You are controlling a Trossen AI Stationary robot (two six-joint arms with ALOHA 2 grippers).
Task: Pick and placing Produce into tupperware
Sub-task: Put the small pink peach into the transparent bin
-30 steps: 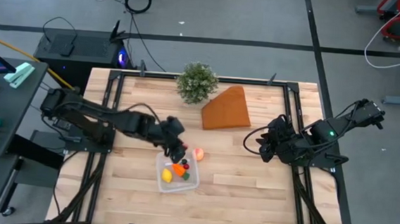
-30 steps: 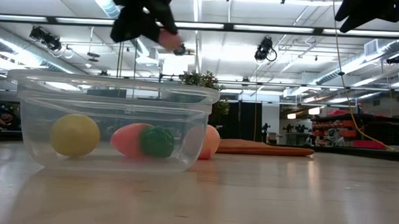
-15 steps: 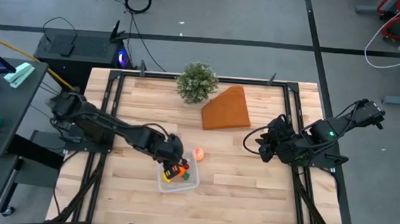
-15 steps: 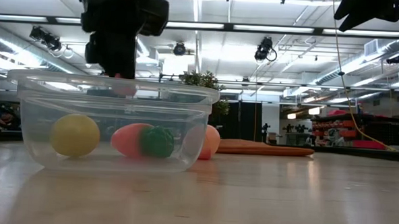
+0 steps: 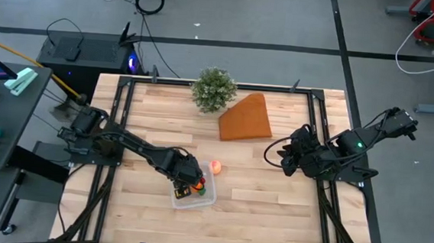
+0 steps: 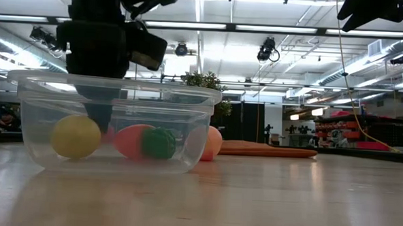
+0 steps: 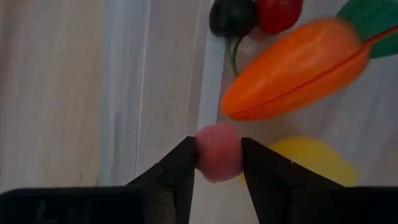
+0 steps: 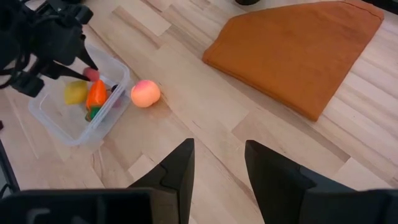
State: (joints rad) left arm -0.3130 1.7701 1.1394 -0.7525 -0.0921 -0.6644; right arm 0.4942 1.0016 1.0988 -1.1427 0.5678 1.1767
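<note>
Holding a small pink piece (image 7: 219, 151) between its two fingers, the left gripper (image 5: 181, 182) is lowered into the tupperware (image 5: 205, 200), which sits on the wooden table (image 5: 272, 210) toward the near edge. Inside the container lie a yellow lemon (image 7: 314, 158), an orange carrot (image 7: 289, 70) with a green top, a red bit (image 7: 278, 12) and a dark bit (image 7: 230, 15); the pink piece is above the container floor, just beside the lemon. In the low view, the lemon (image 6: 76, 136) rests against the clear wall, with the carrot next to it. A peach-pink ball (image 5: 215, 167) lies on the table outside the container, just beside its far corner. The right gripper (image 8: 219, 163) waits at the right side of the table, fingers parted and grasping nothing. A bushy green plant (image 5: 213, 89) and an orange-brown wedge (image 5: 246, 118) stand at the far side.
</note>
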